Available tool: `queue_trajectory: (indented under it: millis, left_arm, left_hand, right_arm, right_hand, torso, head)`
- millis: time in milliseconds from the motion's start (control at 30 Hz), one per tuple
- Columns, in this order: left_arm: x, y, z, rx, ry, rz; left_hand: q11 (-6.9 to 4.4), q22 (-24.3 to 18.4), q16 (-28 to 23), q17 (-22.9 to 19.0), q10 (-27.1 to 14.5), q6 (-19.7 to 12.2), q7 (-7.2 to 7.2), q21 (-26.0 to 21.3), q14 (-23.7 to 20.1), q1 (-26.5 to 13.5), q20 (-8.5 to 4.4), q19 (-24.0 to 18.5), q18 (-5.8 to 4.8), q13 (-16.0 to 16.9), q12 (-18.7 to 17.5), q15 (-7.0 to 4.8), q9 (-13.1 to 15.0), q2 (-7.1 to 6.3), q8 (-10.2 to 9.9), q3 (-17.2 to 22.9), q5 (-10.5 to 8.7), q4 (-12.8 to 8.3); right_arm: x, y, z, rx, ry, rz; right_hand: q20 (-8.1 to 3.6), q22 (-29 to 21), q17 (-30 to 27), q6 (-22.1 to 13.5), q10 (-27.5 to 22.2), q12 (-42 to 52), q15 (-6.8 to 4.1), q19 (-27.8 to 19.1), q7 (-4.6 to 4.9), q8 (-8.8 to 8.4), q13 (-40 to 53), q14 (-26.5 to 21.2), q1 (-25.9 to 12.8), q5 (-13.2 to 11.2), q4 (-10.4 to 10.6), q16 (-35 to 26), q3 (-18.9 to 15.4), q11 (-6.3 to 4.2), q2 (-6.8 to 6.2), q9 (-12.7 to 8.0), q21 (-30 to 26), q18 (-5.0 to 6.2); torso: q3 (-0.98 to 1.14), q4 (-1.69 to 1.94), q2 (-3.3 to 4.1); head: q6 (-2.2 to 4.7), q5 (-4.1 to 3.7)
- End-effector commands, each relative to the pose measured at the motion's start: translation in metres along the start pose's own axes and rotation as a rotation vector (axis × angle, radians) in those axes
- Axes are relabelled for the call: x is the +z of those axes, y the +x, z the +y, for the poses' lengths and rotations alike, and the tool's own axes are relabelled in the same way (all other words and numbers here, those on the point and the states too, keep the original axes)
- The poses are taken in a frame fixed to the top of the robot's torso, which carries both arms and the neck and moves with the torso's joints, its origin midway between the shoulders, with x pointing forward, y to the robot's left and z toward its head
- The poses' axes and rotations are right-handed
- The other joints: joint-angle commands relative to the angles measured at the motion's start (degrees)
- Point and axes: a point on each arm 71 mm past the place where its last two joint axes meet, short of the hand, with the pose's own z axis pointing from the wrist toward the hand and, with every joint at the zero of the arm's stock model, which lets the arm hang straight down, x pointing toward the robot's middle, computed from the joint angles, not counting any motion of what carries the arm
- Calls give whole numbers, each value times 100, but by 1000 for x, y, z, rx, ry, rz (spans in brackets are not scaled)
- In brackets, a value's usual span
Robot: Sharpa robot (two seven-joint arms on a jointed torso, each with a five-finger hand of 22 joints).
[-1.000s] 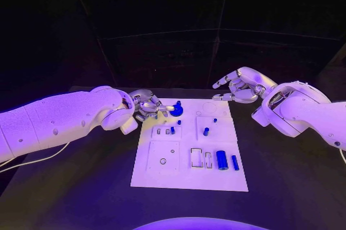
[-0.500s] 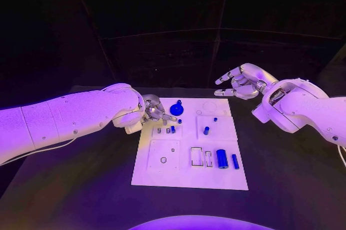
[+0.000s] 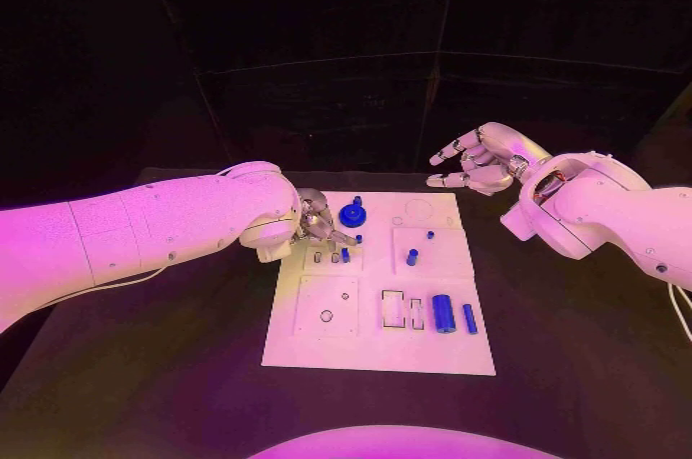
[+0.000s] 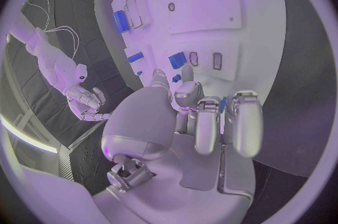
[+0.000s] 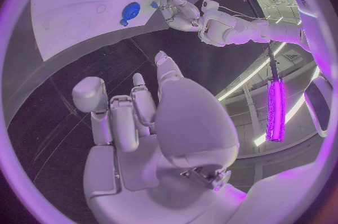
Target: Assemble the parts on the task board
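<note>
The left hand (image 3: 317, 226) hovers at the white board's (image 3: 332, 349) upper left edge; whether it pinches a small blue piece, I cannot tell. The right hand (image 3: 476, 164) waits open, upper right. Next probably seating a piece in a slot

Blue parts (image 3: 444, 314), white task board (image 3: 433, 357)

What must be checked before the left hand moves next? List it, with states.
1. Left hand over the board's far left part: ok.
2. Its hold: blue shows between its fingers, held or not: cannot tell.
3. Right hand off the board, fingers apart, holding nothing: ok.
4. Round part free beside the left hand: ok.
5. Slot near the cylinder filled: not ok.
</note>
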Motion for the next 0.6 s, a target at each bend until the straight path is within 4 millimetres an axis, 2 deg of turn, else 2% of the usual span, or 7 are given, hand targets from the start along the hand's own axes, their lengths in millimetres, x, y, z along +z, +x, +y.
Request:
queue_trajectory:
  millis: [33,600]
  left_arm:
    - [1,1,-2,28,-16,23]
    - [9,5,-11,38,-20,55]
  left_hand:
    - [-17,683,17,1506,33,-44,-8,20,605,-42,24,283,-81,10,37,-31,12,34,24,-28,9,-10]
    - [-16,695,17,1506,31,-87,-8,27,605,35,27,280,-82,45,69,-29,81,80,72,-13,10,-31]
  right_arm:
    - [1,-2,1,-2,10,-10]
    - [4,0,2,-2,8,-4]
  right_hand:
    - [2,-14,498,11,-2,-27,-41,-42,-23,24,-8,377,-18,35,-1,-18,-43,-30,25,-5,-27,68]
    - [1,-39,479,9,-7,-34,-42,-54,-23,28,-15,373,-16,59,4,-28,-52,-30,29,-6,-40,72]
  torso:
    - [-2,1,3]
    - [2,4,0]
  head:
    - [-15,-3]
    - [-66,-15]
